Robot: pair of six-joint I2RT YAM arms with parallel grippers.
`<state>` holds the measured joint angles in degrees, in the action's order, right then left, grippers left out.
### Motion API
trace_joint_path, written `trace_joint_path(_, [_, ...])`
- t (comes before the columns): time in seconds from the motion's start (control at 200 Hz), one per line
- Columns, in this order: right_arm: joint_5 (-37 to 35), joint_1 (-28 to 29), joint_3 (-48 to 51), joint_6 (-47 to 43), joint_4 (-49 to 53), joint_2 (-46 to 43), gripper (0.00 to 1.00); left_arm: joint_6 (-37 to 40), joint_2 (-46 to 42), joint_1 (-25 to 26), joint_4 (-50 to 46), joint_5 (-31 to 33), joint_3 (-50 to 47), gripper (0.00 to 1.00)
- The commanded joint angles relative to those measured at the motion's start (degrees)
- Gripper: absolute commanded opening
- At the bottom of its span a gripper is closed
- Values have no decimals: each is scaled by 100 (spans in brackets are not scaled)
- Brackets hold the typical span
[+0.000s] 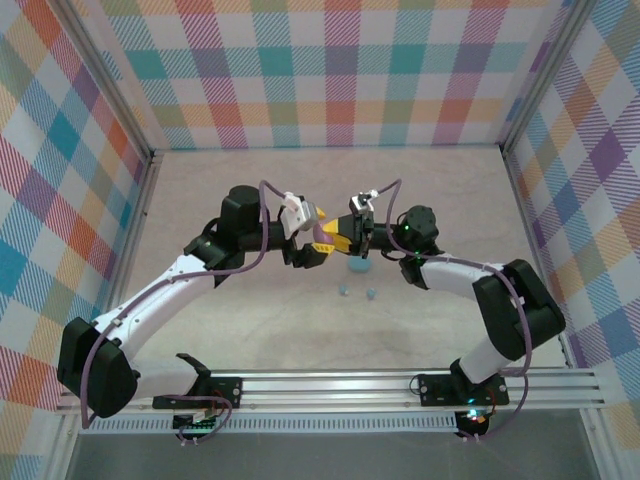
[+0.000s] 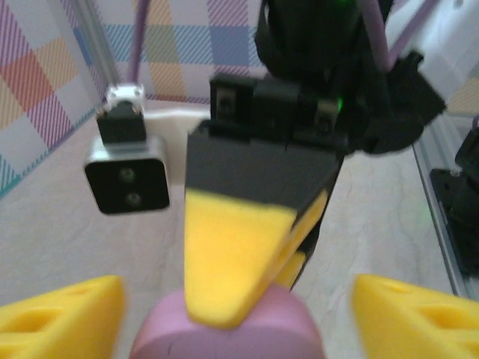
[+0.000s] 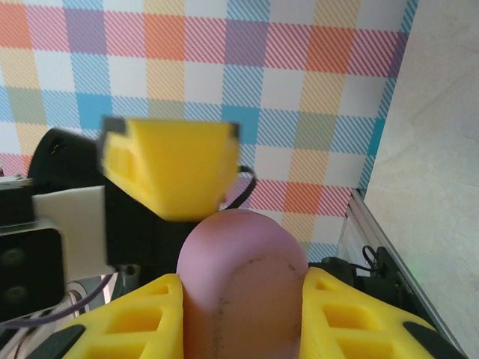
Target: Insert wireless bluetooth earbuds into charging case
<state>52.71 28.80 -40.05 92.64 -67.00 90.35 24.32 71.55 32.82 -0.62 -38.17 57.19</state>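
**Table: pale mottled top, three small items about mid-table.**

Table (image 1: 250, 200) has a beige-grey top with stone-like mottling and is closed in on three sides by plaid walls (image 1: 330, 70). A metal rail (image 1: 350, 383) runs across the near edge. A blue case (image 1: 358, 266) sits about mid-table, rounded and partly hidden from above; cannot tell whether its lid is up or down. Just toward the rail from it, apart from the case, lie one blue bud (image 1: 343, 291) and a second bud (image 1: 371, 294). They are side by side and not touching each other. Both lie loose on the bare top and are far smaller than the case.
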Motion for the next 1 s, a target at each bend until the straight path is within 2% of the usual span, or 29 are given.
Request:
trace_joint_path(0.0, [-484,36,183,120,-671,48,16,-643,-316,-6,587,470,-110,100])
trace_joint_path(0.07, [-806,38,309,-184,-489,-91,16,-1134,-470,-36,723,953,-195,100])
trace_joint_path(0.13, [-1141,38,407,-501,-294,-247,16,-1854,-557,-71,682,1390,-164,100])
trace_joint_path(0.185, [-1491,47,506,-769,-173,-417,16,-2622,-574,-131,359,1780,-8,100])
trace_joint_path(0.24, [-1757,56,535,-1074,-60,-572,16,-3508,-487,-240,-200,1902,265,100])
trace_joint_path(0.27, [-1879,62,527,-1227,27,-653,16,-3943,-384,-331,-477,1746,416,100])
trace_joint_path(0.325, [-2057,73,510,-1459,150,-780,16,-4569,-183,-471,-539,1066,533,96])
trace_joint_path(0.38, [-2192,79,478,-1602,179,-858,16,-5116,-99,-496,-92,460,416,91])
trace_joint_path(0.46, [-2247,82,385,-1682,171,-871,16,-5808,-92,-496,868,-8,28,87])
trace_joint_path(0.525, [-2144,91,289,-1680,185,-815,16,-6139,-27,-496,1380,-277,-125,83])
trace_joint_path(0.69, [-2108,178,261,-1679,162,-755,16,-6607,367,-414,1601,-733,34,76])
trace_joint_path(0.995, [-2386,197,288,-1713,499,-998,16,-6685,483,-302,1510,-621,-131,65])
